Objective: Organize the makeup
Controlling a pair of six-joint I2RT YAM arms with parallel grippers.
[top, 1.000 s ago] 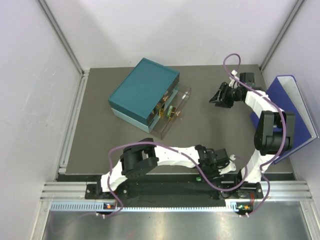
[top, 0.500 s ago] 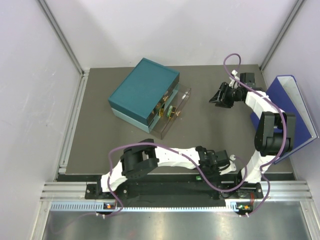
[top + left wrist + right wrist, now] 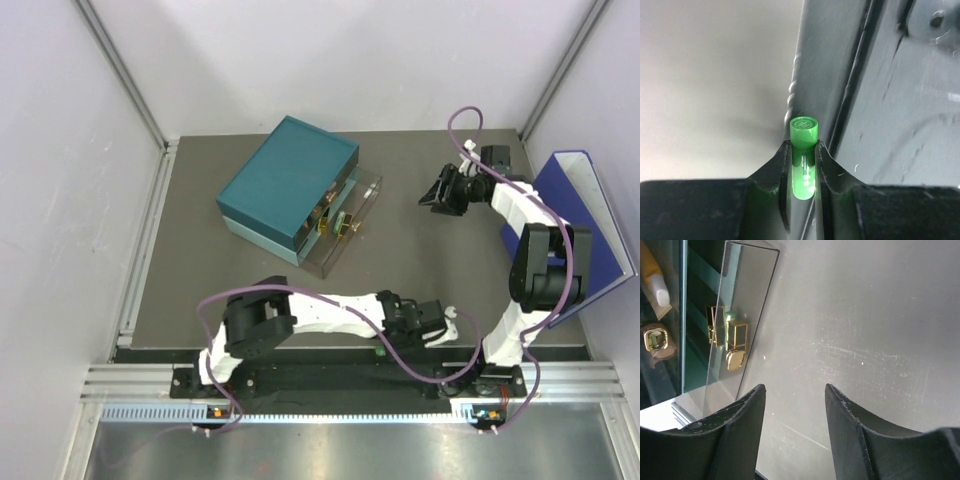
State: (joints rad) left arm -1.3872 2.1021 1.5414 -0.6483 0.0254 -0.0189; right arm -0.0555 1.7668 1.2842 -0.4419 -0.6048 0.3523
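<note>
At the near edge, your left end effector [image 3: 802, 146] is clenched on the green tube [image 3: 803, 130], which is held above the seam between the tabletop [image 3: 200, 265] and a metal rail [image 3: 900, 125]. The pinch looks thin, so a quick lift could let it slip and roll into that groove. Farther out, the clear drawer [image 3: 345, 225] stands pulled from the teal drawer box [image 3: 288, 178], gold pieces [image 3: 735, 342] inside; its front wall bars a low approach. Your right end effector [image 3: 794, 390] hangs spread and empty just beside the drawer — the arms could clash there. The blue binder [image 3: 590, 215] stands far right
</note>
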